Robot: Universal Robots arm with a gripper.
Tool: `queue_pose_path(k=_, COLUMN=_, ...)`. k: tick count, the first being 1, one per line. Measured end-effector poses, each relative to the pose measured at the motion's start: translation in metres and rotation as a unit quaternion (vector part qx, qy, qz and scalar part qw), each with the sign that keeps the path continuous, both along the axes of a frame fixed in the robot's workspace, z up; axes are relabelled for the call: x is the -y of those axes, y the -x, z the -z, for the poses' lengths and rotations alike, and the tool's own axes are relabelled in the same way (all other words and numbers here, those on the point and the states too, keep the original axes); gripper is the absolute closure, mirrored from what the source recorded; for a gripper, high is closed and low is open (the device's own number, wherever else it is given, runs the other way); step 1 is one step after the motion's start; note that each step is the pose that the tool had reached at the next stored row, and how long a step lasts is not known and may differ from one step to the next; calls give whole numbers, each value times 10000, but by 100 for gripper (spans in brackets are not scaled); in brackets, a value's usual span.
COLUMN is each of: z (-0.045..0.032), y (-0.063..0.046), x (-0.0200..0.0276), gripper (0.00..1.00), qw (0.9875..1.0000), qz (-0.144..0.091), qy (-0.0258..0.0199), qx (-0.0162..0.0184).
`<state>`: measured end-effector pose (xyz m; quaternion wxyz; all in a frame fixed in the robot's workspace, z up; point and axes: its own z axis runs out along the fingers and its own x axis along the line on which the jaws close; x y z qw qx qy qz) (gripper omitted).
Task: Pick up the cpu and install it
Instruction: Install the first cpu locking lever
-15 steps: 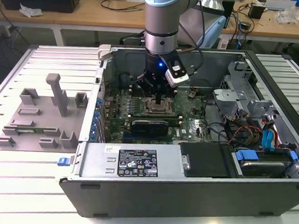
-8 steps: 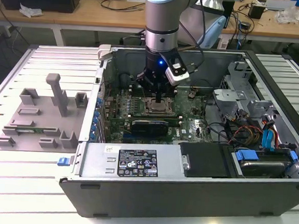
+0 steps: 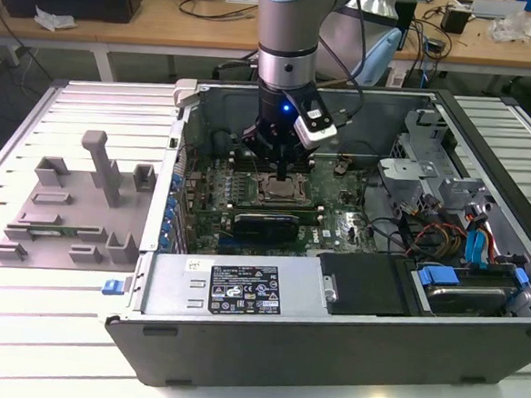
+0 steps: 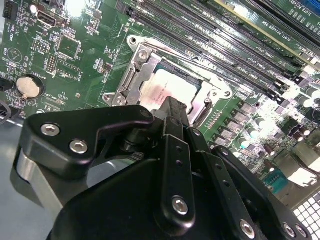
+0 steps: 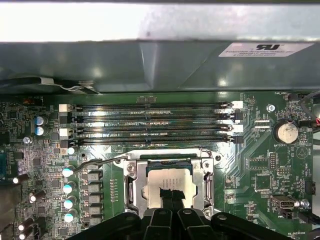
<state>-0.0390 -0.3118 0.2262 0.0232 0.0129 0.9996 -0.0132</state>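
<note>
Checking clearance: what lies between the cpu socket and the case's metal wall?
Four long memory slots run side by side there, between the socket and the wall, as the first wrist view shows.

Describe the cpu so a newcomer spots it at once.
Inside the open computer case, find the green motherboard. Beside its long memory slots sits a metal socket frame; the cpu is the one flat silvery square inside it, at the pincer tip.

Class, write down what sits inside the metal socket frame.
The cpu sits inside the socket frame, silvery top up. The gripper covers one edge; anything beneath is hidden.
</note>
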Motion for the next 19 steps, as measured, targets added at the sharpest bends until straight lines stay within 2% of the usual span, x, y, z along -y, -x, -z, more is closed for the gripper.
queue_pose_path(k=6, z=0, y=49, x=0, gripper=89, qw=10000, qz=0, qy=0, qx=0)
queue_pose_path(k=13, z=0, y=162, x=0, gripper=89, qw=10000, qz=0, qy=0, qx=0)
queue_pose_path(k=17, z=0, y=279, x=0, gripper=89, qw=10000, qz=0, qy=0, qx=0)
queue_pose_path(k=19, z=0, y=385, x=0, gripper=89, qw=10000, qz=0, qy=0, qx=0)
